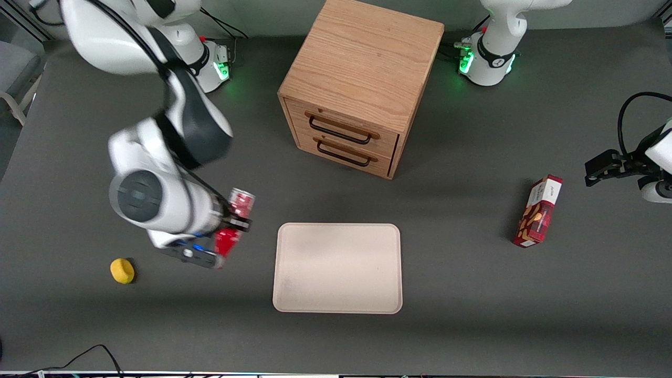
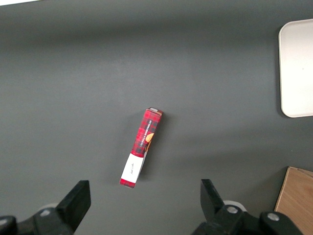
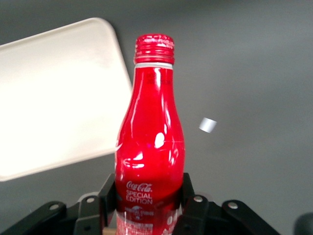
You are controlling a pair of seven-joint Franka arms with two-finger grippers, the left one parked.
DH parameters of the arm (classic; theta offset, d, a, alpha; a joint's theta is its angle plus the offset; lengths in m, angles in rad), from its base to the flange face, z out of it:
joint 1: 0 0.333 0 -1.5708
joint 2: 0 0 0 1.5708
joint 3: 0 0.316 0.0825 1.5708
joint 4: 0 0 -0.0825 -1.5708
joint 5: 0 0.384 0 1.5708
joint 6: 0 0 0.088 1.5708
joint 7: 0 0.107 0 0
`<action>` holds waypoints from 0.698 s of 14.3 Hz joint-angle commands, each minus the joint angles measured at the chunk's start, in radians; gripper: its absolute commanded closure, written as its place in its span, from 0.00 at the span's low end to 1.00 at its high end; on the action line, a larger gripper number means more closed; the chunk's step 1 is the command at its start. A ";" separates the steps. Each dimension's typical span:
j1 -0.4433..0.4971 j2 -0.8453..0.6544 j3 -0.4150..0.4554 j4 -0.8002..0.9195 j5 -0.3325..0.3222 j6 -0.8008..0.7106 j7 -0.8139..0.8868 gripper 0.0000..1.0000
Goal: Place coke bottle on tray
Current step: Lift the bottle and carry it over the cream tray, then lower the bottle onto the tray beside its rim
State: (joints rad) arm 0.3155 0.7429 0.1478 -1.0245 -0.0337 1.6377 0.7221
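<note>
The coke bottle (image 1: pixel 241 202) is a slim red bottle with white lettering, held between the fingers of my right gripper (image 1: pixel 235 224). The gripper is shut on the bottle's lower body and is lifted off the table, beside the tray toward the working arm's end. In the right wrist view the bottle (image 3: pixel 150 142) fills the middle, its red cap pointing away from the gripper (image 3: pixel 149 192), with black fingers (image 3: pixel 108 188) pressed on both its sides. The tray (image 1: pixel 337 268) is a flat beige rectangle with rounded corners and nothing on it; it also shows in the right wrist view (image 3: pixel 49 98).
A wooden two-drawer cabinet (image 1: pixel 362 79) stands farther from the front camera than the tray. A red and white snack box (image 1: pixel 538 212) lies toward the parked arm's end. A small yellow object (image 1: pixel 122 271) lies near the working arm.
</note>
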 commanded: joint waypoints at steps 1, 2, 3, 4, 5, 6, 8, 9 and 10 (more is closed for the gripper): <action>0.063 0.137 -0.016 0.096 -0.052 0.104 -0.111 1.00; 0.071 0.174 -0.014 0.096 -0.075 0.160 -0.128 1.00; 0.077 0.205 -0.014 0.096 -0.081 0.215 -0.133 1.00; 0.082 0.232 -0.019 0.096 -0.084 0.265 -0.157 1.00; 0.097 0.259 -0.039 0.096 -0.095 0.293 -0.177 1.00; 0.103 0.269 -0.050 0.095 -0.095 0.304 -0.199 1.00; 0.103 0.297 -0.054 0.096 -0.095 0.317 -0.256 1.00; 0.103 0.309 -0.054 0.095 -0.095 0.344 -0.257 1.00; 0.105 0.323 -0.054 0.095 -0.095 0.369 -0.257 1.00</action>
State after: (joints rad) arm 0.4046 1.0323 0.1068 -0.9807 -0.1198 1.9840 0.4931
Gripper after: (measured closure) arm 0.458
